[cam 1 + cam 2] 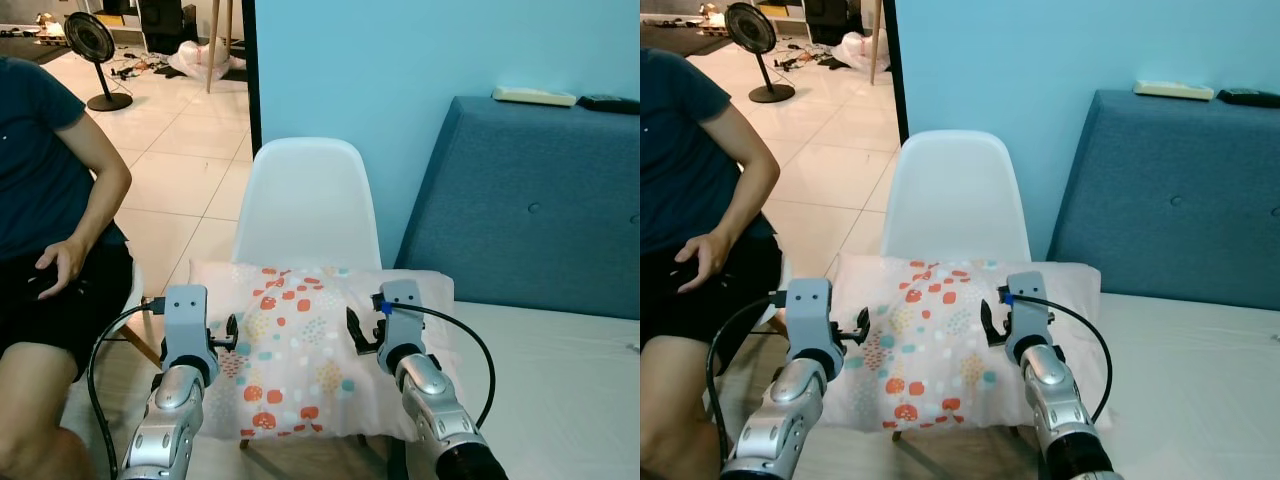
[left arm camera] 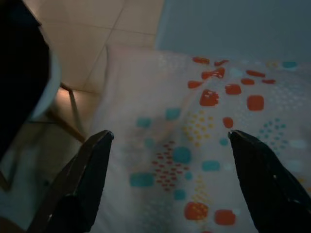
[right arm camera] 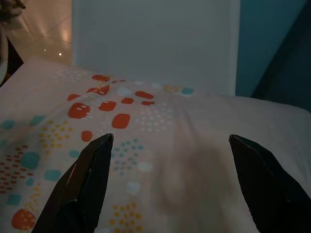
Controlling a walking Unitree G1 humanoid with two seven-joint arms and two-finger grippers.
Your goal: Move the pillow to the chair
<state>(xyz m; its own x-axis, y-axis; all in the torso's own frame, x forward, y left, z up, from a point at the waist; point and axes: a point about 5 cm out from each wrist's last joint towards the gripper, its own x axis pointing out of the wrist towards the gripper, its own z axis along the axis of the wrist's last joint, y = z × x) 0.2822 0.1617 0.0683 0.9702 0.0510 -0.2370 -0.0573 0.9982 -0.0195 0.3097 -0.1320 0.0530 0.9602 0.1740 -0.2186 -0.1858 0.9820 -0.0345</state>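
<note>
A white pillow (image 1: pixel 295 350) with red, teal and yellow dots lies flat on the seat of a white plastic chair (image 1: pixel 305 200), its back edge against the backrest. My left gripper (image 1: pixel 224 336) hovers open over the pillow's left part, nothing between its fingers (image 2: pixel 90 165). Over the pillow's right part, my right gripper (image 1: pixel 358 330) is open as well, its fingers (image 3: pixel 92 170) spread wide above the fabric. Both wrist views look down on the dotted cover. I cannot tell whether either gripper touches it.
A person (image 1: pixel 50 230) in a dark shirt sits close on the left, one hand on a thigh. A bed (image 1: pixel 560 370) with a blue headboard (image 1: pixel 530 200) lies to the right, against a light blue wall. A floor fan (image 1: pixel 92 45) stands far back on the tiles.
</note>
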